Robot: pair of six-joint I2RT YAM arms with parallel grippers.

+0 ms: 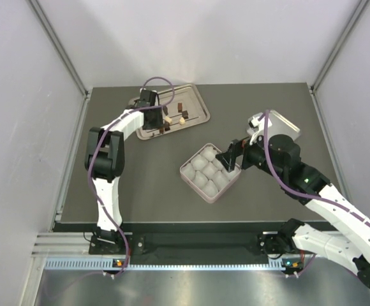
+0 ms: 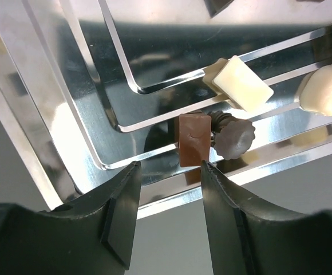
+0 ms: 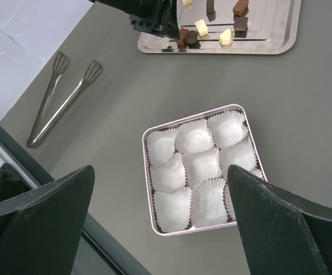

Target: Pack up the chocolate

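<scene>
Left claw (image 2: 170, 167) poised at brown chocolate block (image 2: 193, 139)
The claw is released and empty. The block lies on the metal tray (image 2: 86, 132) just beyond the tips, touching a dark round piece (image 2: 236, 138). Centre the block before clenching.

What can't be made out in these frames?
- Left wrist view: whether the left gripper touches the brown chocolate; too close to tell.
- Top view: chocolates on the tray too small to count; left arm covers some.
- Right wrist view: box, right-hand cups partly hidden behind a finger of the right gripper.
</scene>
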